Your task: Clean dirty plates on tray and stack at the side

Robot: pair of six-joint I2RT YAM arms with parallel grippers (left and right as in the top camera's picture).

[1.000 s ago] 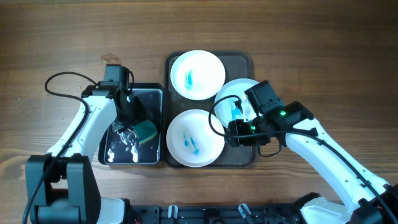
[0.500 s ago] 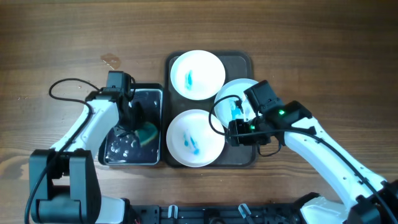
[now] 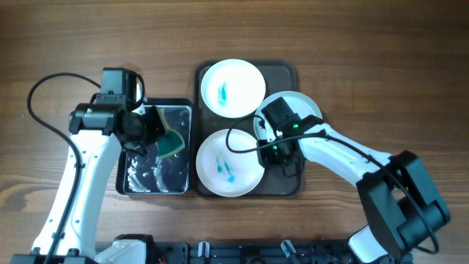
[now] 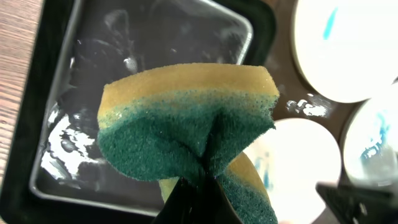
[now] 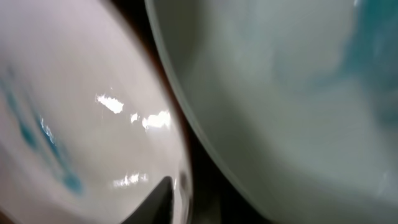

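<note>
Overhead: left tool [image 3: 155, 130] pinches porous sponge [image 4: 186, 124] (green scouring face); right tool [image 3: 272, 147] state unclear.

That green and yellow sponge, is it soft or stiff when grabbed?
Probably soft: the sponge creases deeply where the left jaws pinch it. Likely light, though possibly soggy, since the black tray below it holds water.

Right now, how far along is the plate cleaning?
Nothing is finished: all three dirty plates on the tray show blue smears, none stacked aside. In hand: the left gripper pinches the sponge; the right gripper is by the right plate's rim. Wiping and stacking remain.
</note>
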